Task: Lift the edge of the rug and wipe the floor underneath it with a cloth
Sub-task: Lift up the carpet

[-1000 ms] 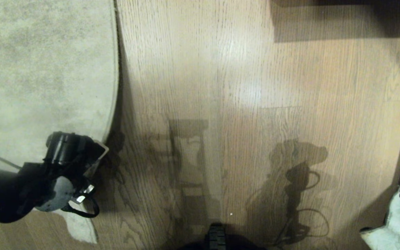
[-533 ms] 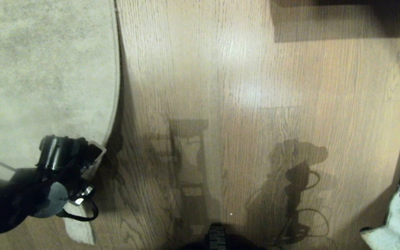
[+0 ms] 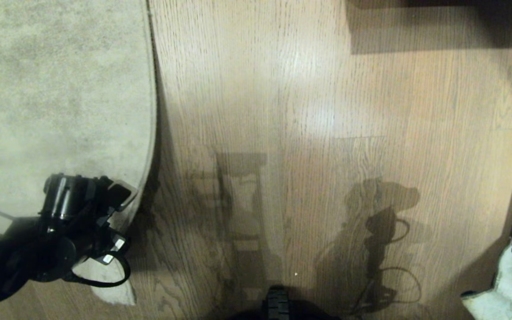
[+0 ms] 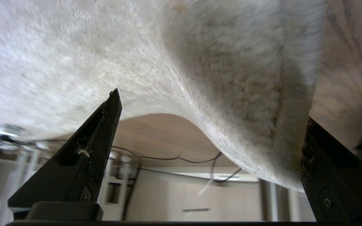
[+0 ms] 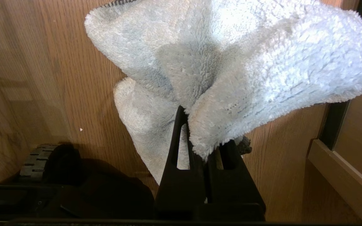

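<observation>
No brand, label or writing can be read on anything here. Nearest the robot, the right gripper [image 5: 204, 147] is clenched on the cloth [image 5: 231, 62], which bunches out above its tips over the floor [image 3: 327, 111]; in the head view only a pale corner of that cloth [image 3: 511, 284] shows at the lower right, cut off by the frame, and the right arm itself is out of sight. A dark ribbed part of the robot's base [image 3: 276, 304] peeks in at the bottom centre, mostly cut off. On the lower left, the left gripper [image 4: 209, 125] stands wide and released, one finger [image 4: 105, 125] over the pile and the other at the rug edge [image 4: 262, 150], which humps up off the planks with a gap showing beneath; whether the fingers touch the rug is hard to make out. From above, the rug corner [image 3: 114, 289] sticks out below the left gripper. Farther off, the rug's border [image 3: 153, 111] runs straight away along the wood, and a dark shape [image 3: 438, 22] at the far right stays too shadowed to identify.
</observation>
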Controlling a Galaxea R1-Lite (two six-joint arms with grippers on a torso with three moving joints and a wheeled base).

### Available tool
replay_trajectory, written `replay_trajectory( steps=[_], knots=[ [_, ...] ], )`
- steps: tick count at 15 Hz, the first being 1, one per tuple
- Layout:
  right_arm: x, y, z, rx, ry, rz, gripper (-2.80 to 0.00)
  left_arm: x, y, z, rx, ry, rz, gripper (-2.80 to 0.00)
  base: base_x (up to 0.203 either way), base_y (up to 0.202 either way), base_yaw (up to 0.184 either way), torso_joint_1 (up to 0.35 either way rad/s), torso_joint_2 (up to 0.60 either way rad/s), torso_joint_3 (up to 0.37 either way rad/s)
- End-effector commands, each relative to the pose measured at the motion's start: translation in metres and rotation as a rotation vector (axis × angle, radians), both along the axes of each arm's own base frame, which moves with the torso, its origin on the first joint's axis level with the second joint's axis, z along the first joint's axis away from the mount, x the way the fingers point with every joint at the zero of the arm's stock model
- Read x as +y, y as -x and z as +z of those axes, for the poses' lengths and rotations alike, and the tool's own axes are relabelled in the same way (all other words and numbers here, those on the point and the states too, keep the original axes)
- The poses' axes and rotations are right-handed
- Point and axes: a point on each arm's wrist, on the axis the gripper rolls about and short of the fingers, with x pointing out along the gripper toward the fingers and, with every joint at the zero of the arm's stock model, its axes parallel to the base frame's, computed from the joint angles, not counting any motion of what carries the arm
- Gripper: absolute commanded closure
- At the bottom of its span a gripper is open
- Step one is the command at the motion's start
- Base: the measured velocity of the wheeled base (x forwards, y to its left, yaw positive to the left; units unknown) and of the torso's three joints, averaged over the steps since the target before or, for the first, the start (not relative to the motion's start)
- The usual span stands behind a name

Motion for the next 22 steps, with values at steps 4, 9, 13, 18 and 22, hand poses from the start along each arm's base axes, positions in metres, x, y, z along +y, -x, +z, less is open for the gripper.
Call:
replay_trajectory(
  steps=[4,9,13,18,22],
  knots=[
    [0.000,0.000,0.000,0.000,0.000,0.000,0.00,0.004,0.020,-0.012,0.019,0.067,0.068,-2.80,0.000,0.000,0.000,0.000,0.00,0.000],
    [0.000,0.000,0.000,0.000,0.000,0.000,0.00,0.010,0.038,-0.017,0.036,0.085,0.104,-2.80,0.000,0.000,0.000,0.000,0.00,0.000],
    [0.000,0.000,0.000,0.000,0.000,0.000,0.00,0.018,0.051,-0.025,0.069,0.080,0.131,-2.80,0.000,0.000,0.000,0.000,0.00,0.000],
    [0.000,0.000,0.000,0.000,0.000,0.000,0.00,0.022,0.058,-0.029,0.087,0.076,0.146,-2.80,0.000,0.000,0.000,0.000,0.00,0.000],
    [0.000,0.000,0.000,0.000,0.000,0.000,0.00,0.022,0.061,-0.029,0.086,0.075,0.145,-2.80,0.000,0.000,0.000,0.000,0.00,0.000]
  ],
)
